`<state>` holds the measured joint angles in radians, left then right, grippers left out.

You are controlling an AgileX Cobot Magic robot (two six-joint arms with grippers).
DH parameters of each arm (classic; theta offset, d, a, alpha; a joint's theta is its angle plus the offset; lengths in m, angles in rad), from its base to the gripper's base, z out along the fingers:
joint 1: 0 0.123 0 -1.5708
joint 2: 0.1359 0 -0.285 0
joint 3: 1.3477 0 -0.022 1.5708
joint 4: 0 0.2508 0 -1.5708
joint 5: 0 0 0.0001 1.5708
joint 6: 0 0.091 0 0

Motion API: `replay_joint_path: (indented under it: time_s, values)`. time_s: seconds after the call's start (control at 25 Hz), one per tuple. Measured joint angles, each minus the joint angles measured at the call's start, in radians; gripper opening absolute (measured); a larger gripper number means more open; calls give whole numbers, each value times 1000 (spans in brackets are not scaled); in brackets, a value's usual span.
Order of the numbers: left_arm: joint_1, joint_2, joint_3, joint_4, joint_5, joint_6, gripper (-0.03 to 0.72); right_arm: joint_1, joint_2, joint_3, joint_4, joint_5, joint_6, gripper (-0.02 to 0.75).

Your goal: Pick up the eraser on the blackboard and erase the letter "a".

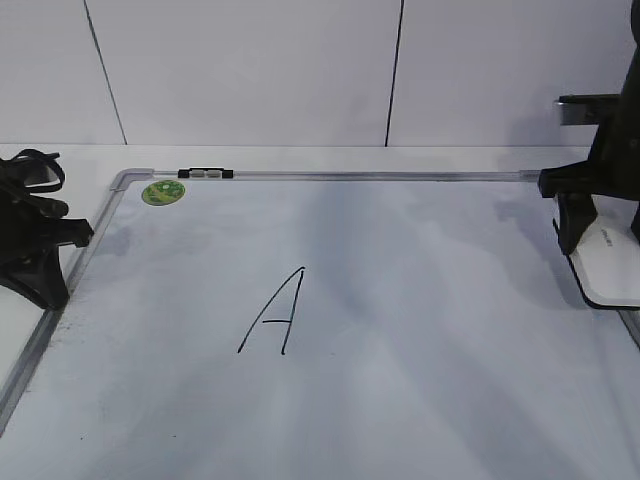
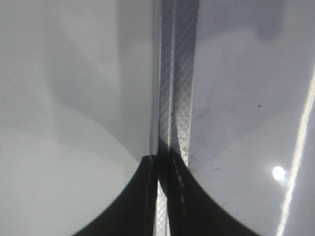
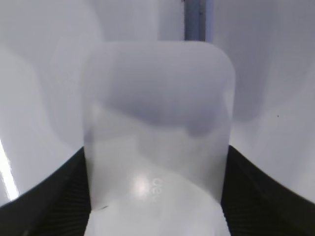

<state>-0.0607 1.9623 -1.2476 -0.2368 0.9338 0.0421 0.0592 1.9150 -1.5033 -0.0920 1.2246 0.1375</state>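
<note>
At the left edge of the blackboard (image 1: 400,300), the left gripper (image 1: 45,262) sat low over the silver frame (image 2: 179,73), its jaws pressed together with nothing between them. It looked parked there, out of the way, perhaps also to steady the board, though that is only a guess.

Along the board's far edge, just right of the left corner, a round green sticker (image 1: 163,192) lay on the white face, and a small black-and-grey clip (image 1: 205,173) sat on the frame beside it. Toward the middle of the board stood a tall capital "A" (image 1: 273,312) in thin black marker. No smaller lowercase letter could be made out anywhere on the board in these views, so the letter "a" was this capital one, still there to be erased.

At the right edge of the board, the eraser (image 1: 610,265) lay flat near the frame, white top up with a dark base showing along its rim. The right gripper (image 3: 157,196) stood wide apart, one finger on each long side of the eraser, already gripping it across its narrow width.
</note>
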Motion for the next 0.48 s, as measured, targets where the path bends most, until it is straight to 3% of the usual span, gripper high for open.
replay_joint_path:
  time_s: [0.48]
  values:
    - [0, 0, 0, 0, -4, 0, 21, 0, 105, -20, 0, -6, -4, 564]
